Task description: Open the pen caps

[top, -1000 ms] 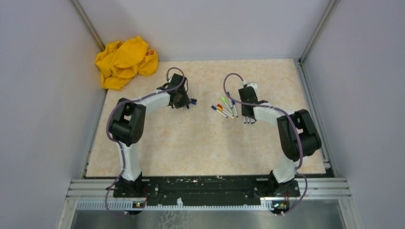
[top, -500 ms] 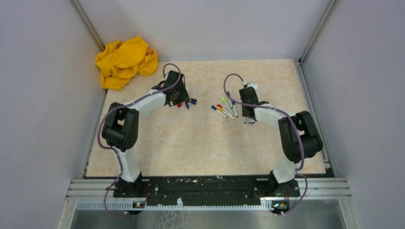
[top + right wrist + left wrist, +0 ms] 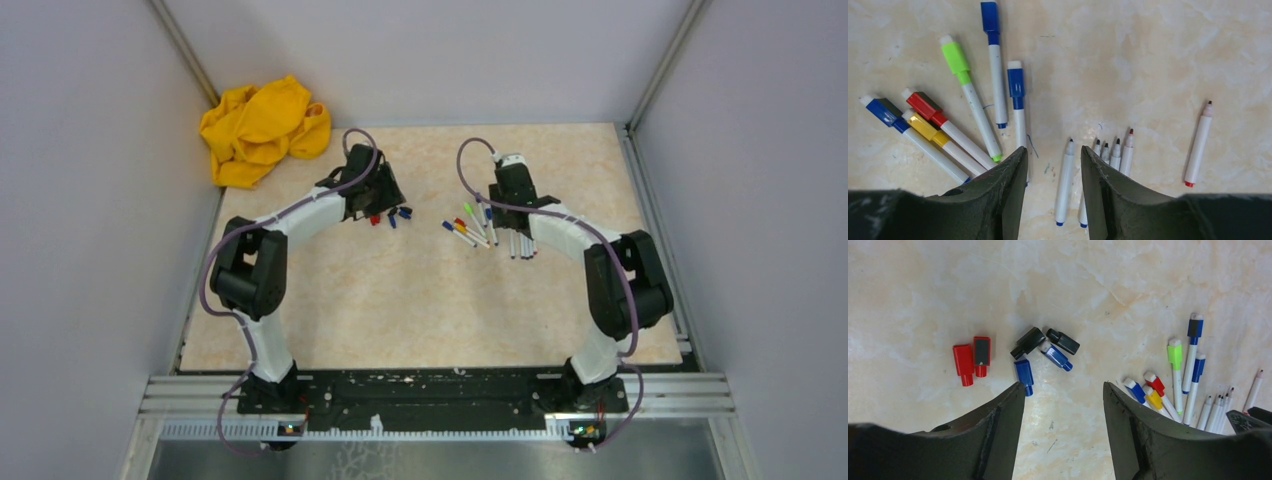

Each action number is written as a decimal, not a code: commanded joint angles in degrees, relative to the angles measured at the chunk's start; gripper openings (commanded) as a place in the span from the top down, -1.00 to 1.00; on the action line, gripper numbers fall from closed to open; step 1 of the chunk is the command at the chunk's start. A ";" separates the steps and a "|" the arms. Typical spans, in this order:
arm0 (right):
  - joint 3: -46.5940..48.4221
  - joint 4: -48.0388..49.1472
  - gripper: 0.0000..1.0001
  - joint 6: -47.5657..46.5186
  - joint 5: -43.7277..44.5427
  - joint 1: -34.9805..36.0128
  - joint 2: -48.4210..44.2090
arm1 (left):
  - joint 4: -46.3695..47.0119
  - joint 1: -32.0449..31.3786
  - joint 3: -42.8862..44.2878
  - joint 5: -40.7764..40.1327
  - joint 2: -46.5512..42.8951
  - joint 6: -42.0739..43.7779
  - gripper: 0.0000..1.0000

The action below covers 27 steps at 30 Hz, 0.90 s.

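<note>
Loose pen caps lie in a small heap: two red, two black and two blue. They sit just ahead of my left gripper, which hangs open above bare table, holding nothing. Capped pens fan out nearby: green, blue, red, yellow. Several uncapped white barrels lie side by side. My right gripper is open over one barrel, which rests on the table. In the top view the left gripper and the right gripper flank the capped pens.
A crumpled yellow cloth lies at the table's back-left corner. One more uncapped barrel lies apart to the right. Grey walls close in the table on three sides.
Both grippers have opened wider. The left one rose, uncovering the red caps. The right one drew back from the uncapped barrels toward the far side.
</note>
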 commanded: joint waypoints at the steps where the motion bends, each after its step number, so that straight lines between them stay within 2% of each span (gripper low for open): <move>1: 4.08 -1.43 0.13 -1.95 -4.18 0.61 3.10 | 1.90 -0.23 0.87 3.64 -1.80 -0.13 -0.31; 21: 8.55 -3.04 0.15 -3.25 -8.83 0.62 12.17 | 3.06 0.60 1.41 7.34 -1.40 -0.57 -0.33; 24: 8.48 -3.19 0.21 -3.19 -8.85 0.57 12.74 | 3.45 0.65 1.22 7.58 -1.31 -0.67 -0.33; 27: 8.30 -3.49 0.38 -3.03 -8.76 0.46 12.86 | 3.64 0.82 1.22 8.03 -1.28 -0.78 -0.33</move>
